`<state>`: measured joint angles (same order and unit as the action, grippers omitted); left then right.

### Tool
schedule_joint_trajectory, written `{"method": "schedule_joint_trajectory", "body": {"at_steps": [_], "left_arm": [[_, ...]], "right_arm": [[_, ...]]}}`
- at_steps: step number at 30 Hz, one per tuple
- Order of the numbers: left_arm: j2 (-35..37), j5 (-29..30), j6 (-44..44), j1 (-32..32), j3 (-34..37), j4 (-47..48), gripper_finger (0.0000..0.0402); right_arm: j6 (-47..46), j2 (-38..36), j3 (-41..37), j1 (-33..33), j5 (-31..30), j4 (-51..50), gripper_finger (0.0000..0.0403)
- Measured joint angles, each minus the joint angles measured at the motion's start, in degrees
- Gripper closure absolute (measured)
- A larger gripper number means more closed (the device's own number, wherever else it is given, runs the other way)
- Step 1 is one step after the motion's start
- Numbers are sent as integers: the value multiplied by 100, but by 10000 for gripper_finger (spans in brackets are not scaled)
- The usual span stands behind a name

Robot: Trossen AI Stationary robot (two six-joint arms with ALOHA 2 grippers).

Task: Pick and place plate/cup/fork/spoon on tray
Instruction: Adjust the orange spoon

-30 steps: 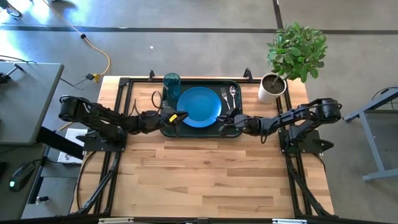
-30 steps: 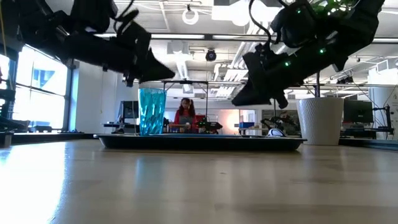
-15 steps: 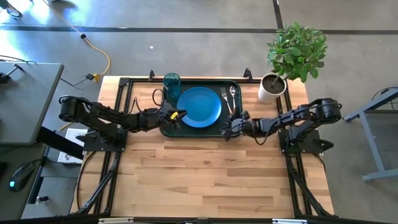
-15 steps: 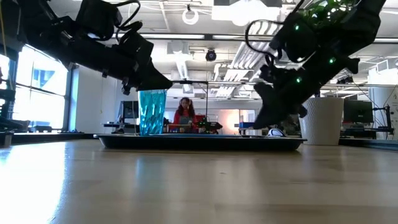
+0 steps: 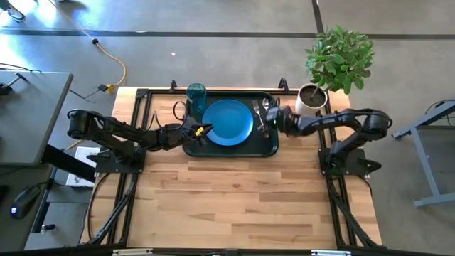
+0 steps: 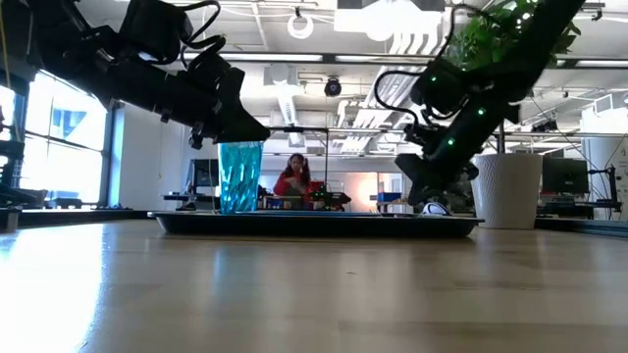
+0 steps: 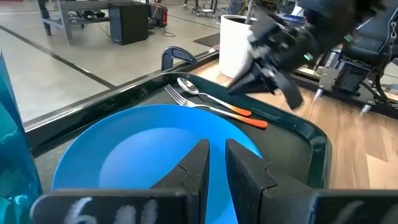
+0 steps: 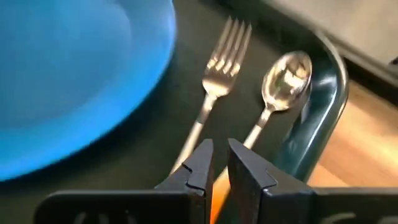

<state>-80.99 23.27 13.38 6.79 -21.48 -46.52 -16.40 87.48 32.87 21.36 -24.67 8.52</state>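
The dark-green tray (image 5: 231, 152) lies at the table's far middle. On it lie the blue plate (image 5: 227, 122), the teal cup (image 5: 196, 93) standing at its far left corner, and the fork (image 8: 217, 74) and spoon (image 8: 286, 74) side by side along its right side. My left gripper (image 5: 206, 132) hovers over the plate's left near edge, with its fingers together (image 7: 216, 165). My right gripper (image 5: 265, 117) hovers over the fork and spoon handles, with its fingers together (image 8: 219, 163). Neither gripper holds anything.
A white plant pot (image 5: 311, 99) with a green plant stands just right of the tray's far right corner, close to my right arm. Bare wooden table lies in front of the tray. A person sits far off in the room behind.
My right gripper has gone from the tray's near right corner toward the table's far edge, and now hangs over the fork and spoon. The things on the tray have not moved.
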Motion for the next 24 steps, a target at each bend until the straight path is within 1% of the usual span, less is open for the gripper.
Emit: {"method": "schedule_joint_trajectory", "body": {"at_steps": [2, 4, 8, 12, 20, 24], "left_arm": [[0, 2, -2, -2, -1, 0, 360], [0, 2, -2, -2, -1, 0, 360], [0, -65, -39, -18, -1, 27, 360], [0, -177, -46, -85, 1, 26, 360], [0, -182, -53, -96, 0, 1, 360], [0, -182, -54, -96, -1, 2, 360]], "right_arm": [[41, 16, 214, 331, 494, -453, 366], [190, 44, 302, 501, 857, -820, 373], [416, 44, 272, 536, 987, -883, 392], [444, 119, 247, 447, 1445, -982, 401], [452, 99, 253, 166, 1421, -1501, 402], [393, 99, 253, -34, 1463, -1427, 403]]}}
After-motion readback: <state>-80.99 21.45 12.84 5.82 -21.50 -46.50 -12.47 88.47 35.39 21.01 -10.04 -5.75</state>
